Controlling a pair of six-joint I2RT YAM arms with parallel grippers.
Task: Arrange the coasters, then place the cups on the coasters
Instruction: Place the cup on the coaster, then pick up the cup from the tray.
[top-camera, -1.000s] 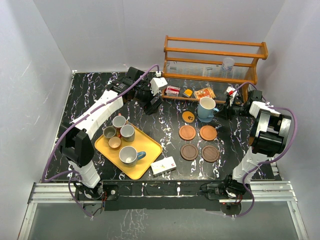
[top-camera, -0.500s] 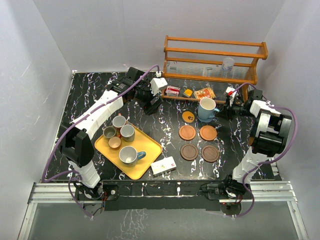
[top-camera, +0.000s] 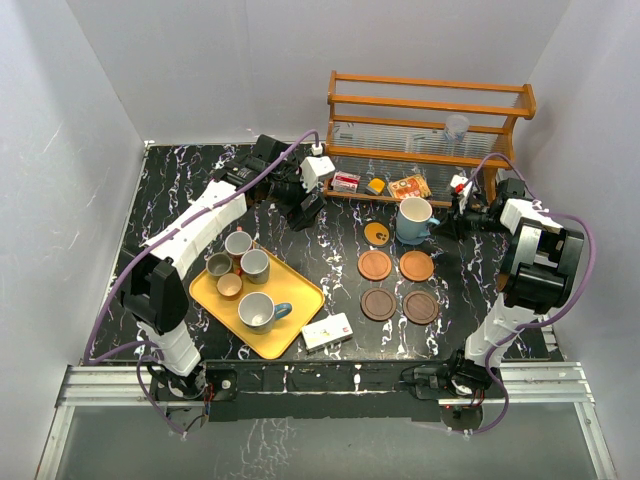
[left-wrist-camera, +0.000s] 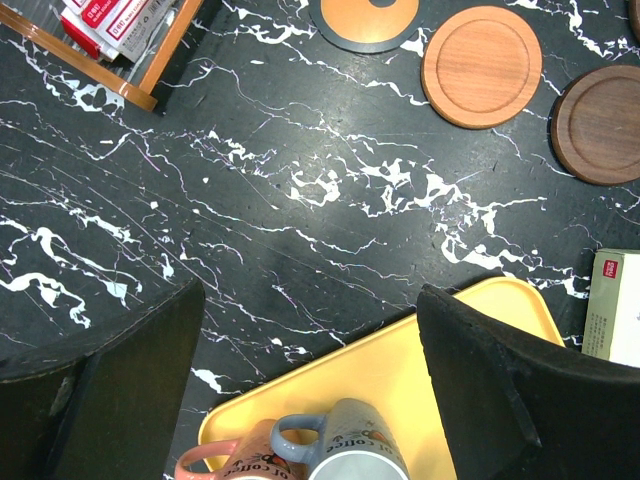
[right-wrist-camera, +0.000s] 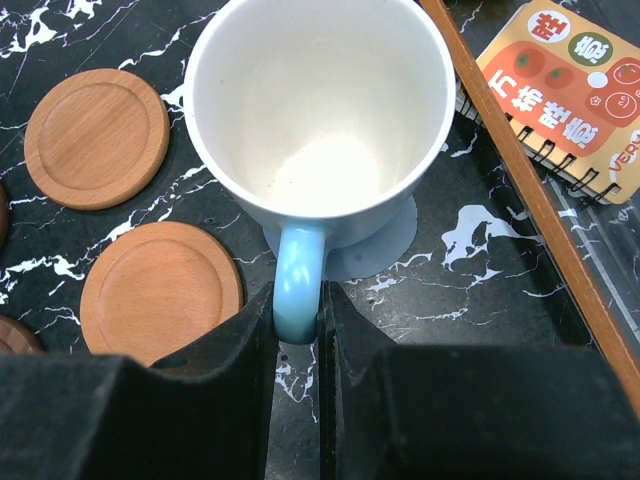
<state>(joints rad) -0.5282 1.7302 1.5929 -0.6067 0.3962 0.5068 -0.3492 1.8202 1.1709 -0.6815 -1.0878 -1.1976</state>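
Handle (right-wrist-camera: 297, 285) of the light blue mug (right-wrist-camera: 320, 110) is pinched between the narrowly closed fingers of the right gripper (right-wrist-camera: 297, 320). The mug stands upright on the grey-blue coaster (right-wrist-camera: 385, 235), close in front of the wooden rack (top-camera: 430, 120) at the far right of the tabletop (top-camera: 200, 180). An orange coaster with a dark rim (top-camera: 377, 234) lies just beside the mug's left. Nearer the arms, four more form a square: two orange-brown coasters (top-camera: 376, 265) in the far row and two dark brown coasters (top-camera: 378, 304) in the near row, all bare. The left gripper (left-wrist-camera: 310, 300) hangs wide open and holds nothing, above the marbled surface beyond the far edge of the yellow tray (top-camera: 300, 290). Five other mugs (top-camera: 255, 265) stand upright on that tray.
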